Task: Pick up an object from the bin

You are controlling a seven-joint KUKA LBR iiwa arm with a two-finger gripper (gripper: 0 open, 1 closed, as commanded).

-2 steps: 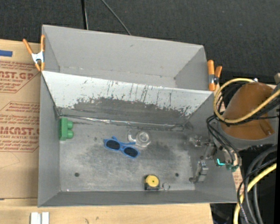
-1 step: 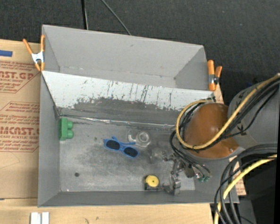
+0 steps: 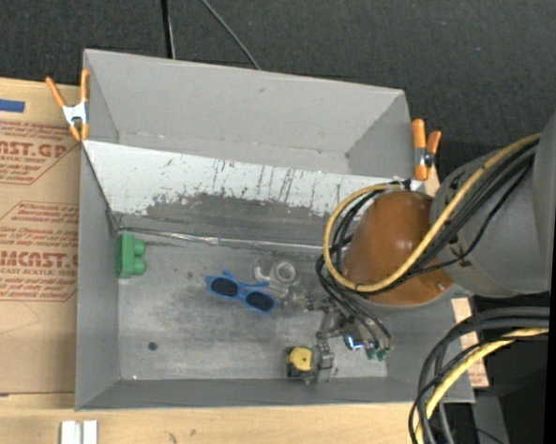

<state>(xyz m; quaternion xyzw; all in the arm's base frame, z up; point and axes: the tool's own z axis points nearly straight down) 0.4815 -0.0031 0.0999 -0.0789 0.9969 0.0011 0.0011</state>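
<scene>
My gripper [image 3: 323,355] reaches down near the bin's front right part, below the orange wrist cover and its cables. Right at its tips lies a small yellow and black thing [image 3: 299,361], like a little tape measure, close to the bin's front wall. A pair of blue toy sunglasses [image 3: 241,292] lies on the bin floor to the left of the gripper. A small clear and white ring-like thing [image 3: 281,274] rests just behind the sunglasses.
A green block [image 3: 130,256] sits against the left wall of the bin. The arm, with its orange cover and looped cables, hangs over the bin's right side.
</scene>
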